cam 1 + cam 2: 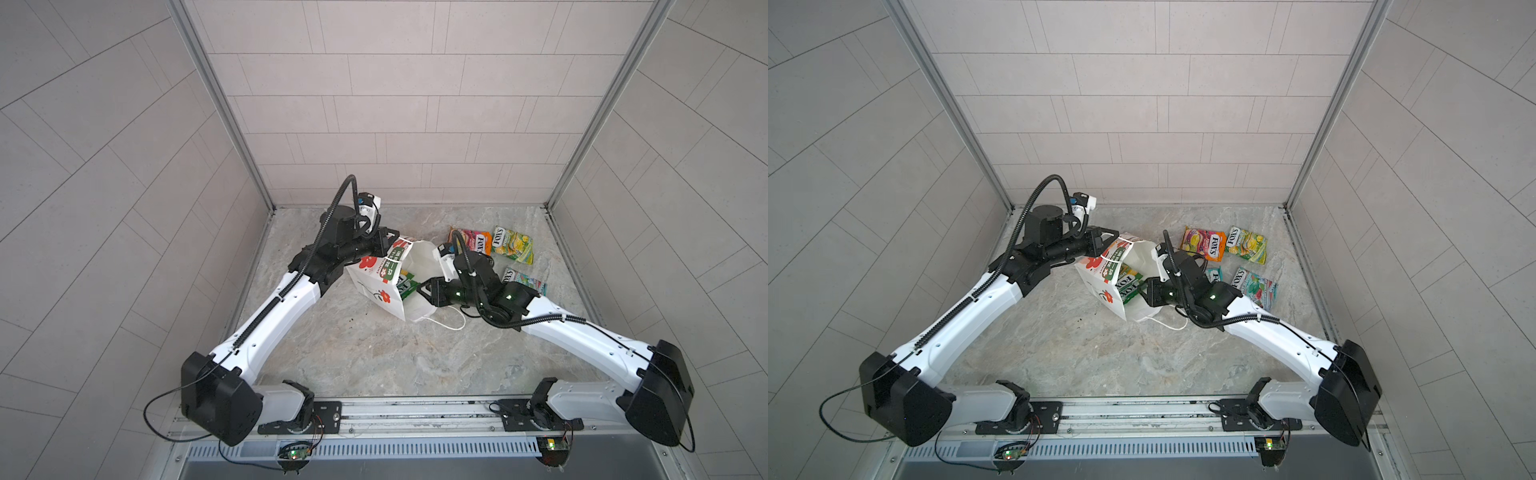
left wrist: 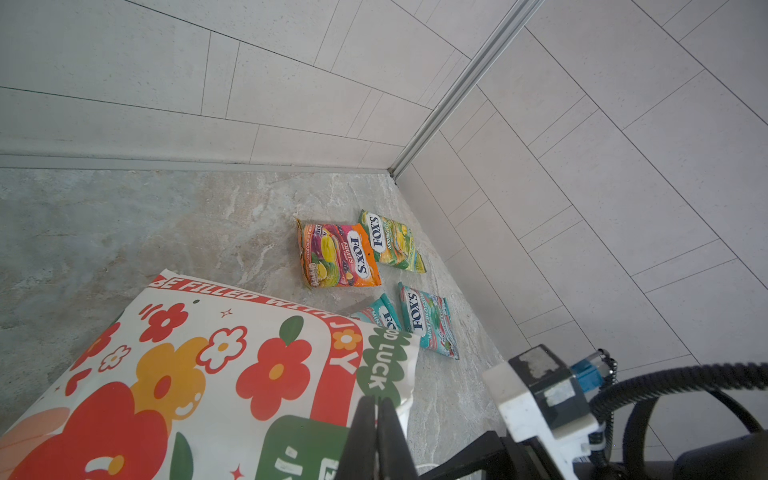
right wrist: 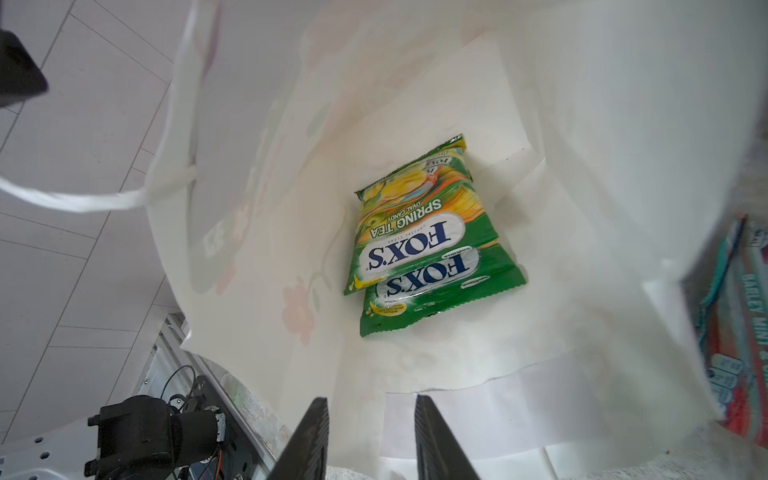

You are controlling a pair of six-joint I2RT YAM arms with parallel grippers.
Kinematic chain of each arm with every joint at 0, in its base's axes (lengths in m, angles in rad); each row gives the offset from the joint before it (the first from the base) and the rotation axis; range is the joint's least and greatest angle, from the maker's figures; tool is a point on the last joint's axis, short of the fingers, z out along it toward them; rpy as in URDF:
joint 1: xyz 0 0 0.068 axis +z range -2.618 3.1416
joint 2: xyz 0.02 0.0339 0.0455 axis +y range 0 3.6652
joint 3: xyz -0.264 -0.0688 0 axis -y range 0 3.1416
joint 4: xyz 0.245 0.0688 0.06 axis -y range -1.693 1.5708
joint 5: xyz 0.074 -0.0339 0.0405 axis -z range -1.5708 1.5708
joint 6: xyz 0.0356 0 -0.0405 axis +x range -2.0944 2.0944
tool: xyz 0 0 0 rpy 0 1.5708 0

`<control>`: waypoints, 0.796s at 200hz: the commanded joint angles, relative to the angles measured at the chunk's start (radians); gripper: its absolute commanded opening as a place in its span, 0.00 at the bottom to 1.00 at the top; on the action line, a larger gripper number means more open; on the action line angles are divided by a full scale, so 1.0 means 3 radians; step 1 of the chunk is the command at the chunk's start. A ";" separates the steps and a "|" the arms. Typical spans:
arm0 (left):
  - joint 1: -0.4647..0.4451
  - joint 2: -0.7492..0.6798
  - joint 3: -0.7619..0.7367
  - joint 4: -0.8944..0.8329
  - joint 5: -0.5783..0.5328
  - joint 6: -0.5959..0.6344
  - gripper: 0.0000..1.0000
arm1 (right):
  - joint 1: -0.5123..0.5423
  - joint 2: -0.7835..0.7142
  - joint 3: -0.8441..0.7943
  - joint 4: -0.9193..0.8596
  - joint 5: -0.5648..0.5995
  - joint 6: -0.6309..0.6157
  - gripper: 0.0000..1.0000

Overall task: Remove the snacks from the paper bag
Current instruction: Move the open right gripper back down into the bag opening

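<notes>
The paper bag lies tipped on the worktop, the left hand pinched shut on its rim. Inside are two green-yellow packets — the right hand hovers at the mouth, narrowly parted and empty. Outside lie four: one orange-pink packet, one green-yellow packet and two teal packets.
</notes>
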 commanded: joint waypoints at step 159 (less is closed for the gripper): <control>-0.0001 -0.0092 -0.0046 0.0098 0.0018 0.0004 0.00 | 0.0213 0.1315 0.0549 0.0300 0.0799 0.1016 0.39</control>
